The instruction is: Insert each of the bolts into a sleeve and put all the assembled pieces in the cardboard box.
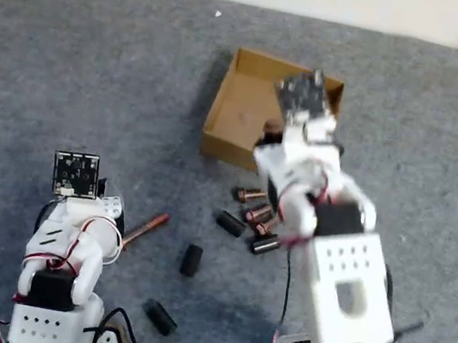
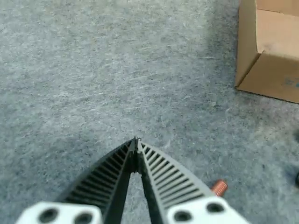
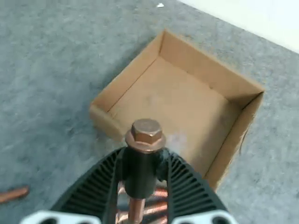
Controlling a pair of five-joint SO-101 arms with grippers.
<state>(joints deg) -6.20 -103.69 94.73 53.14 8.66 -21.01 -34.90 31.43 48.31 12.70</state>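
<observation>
While right pincer [image 3: 144, 161] clamps sleeved bolt [image 3: 145, 135] by cardboard box [image 3: 210, 70], left pincer [image 2: 136, 147] sits closed (empty).

White arms [image 1: 344, 266], black ribbed jaws, seemingly red-and-black cables [image 1: 284, 292].

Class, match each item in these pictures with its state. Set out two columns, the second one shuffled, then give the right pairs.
Column one
1. left gripper
2. right gripper
3. cardboard box
4. lone copper bolt

Column two
A. lying flat on the grey carpet
B. shut on a sleeved bolt
C. open on top
D. shut, holding nothing

Pairs: 1-D; 2-B; 3-C; 4-A
</observation>
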